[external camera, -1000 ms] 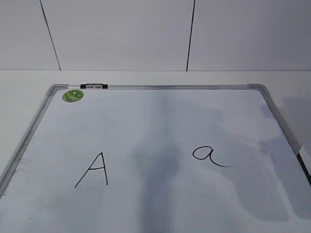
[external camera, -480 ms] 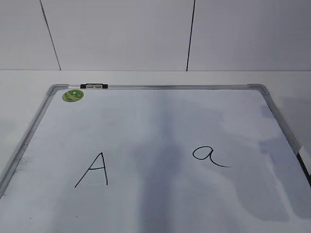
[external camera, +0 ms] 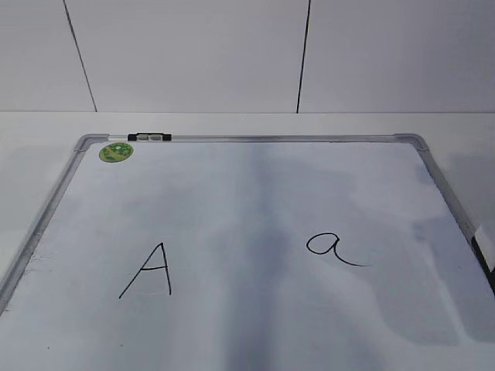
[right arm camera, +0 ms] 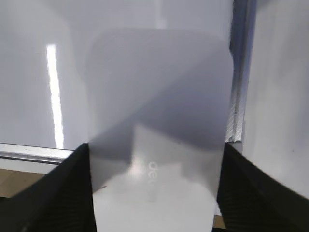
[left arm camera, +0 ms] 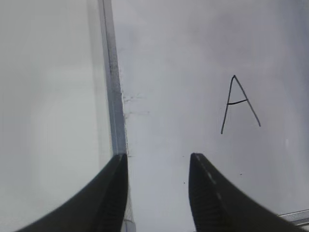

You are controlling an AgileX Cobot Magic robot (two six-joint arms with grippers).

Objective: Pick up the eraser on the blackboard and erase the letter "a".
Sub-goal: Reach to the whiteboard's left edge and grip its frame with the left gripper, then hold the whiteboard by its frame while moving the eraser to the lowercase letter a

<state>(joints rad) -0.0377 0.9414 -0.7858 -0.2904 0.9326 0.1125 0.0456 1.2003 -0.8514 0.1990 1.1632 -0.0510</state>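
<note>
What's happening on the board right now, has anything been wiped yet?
Nothing is wiped yet. In the right wrist view the right pincer has its fingers on either side of the eraser, which sits near the board's right frame; whether it is clamped or lifted cannot be told. The letter "a" is whole, and so is the capital "A" to its left. The left pincer hangs open and empty over the board's left edge. Neither arm shows in the exterior view.

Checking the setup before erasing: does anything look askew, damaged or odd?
Nothing stands out. The board lies flat, "A" and "a" are intact, and the eraser sits squarely between the right gripper fingers.
</note>
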